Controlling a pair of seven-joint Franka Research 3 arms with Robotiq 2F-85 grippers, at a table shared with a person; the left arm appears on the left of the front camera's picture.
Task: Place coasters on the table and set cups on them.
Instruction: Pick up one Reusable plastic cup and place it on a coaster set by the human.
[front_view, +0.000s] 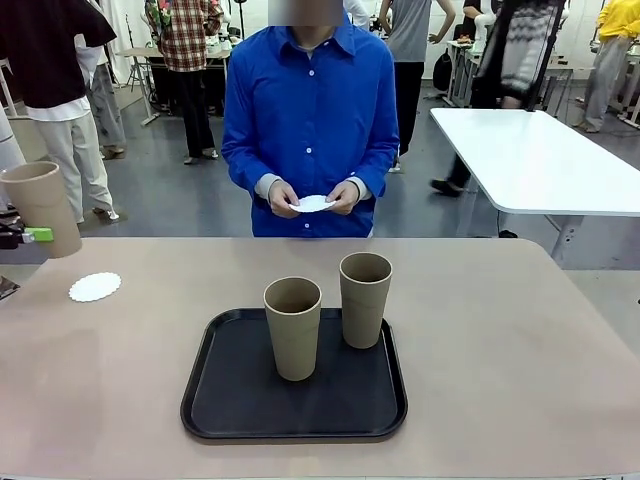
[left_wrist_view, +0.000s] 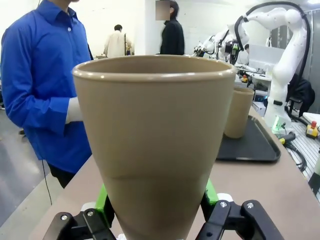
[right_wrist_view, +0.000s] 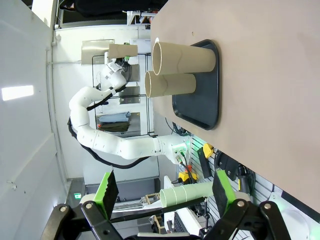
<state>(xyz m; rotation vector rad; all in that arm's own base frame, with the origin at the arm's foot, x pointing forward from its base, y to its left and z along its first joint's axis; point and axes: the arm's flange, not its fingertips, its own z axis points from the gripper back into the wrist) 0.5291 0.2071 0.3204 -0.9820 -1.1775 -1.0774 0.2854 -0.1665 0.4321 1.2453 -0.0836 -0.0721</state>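
Your left gripper (left_wrist_view: 156, 202) grips one tall tan tapered cup (front_view: 38, 205) at far left, just up-left of the single white lacy paper coaster (front_view: 95, 287) on the beige table (front_view: 500, 340). Your right gripper (right_wrist_view: 162, 187) stands wide and empty. Two more cups (front_view: 293, 327) stand on the black tray (front_view: 200, 400), lower centre, so no cup is seated yet.

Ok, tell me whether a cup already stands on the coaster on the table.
No, the coaster lies bare; the left gripper holds a cup in the air.

Beyond, white table (front_view: 530, 150), grey floor (front_view: 190, 205)
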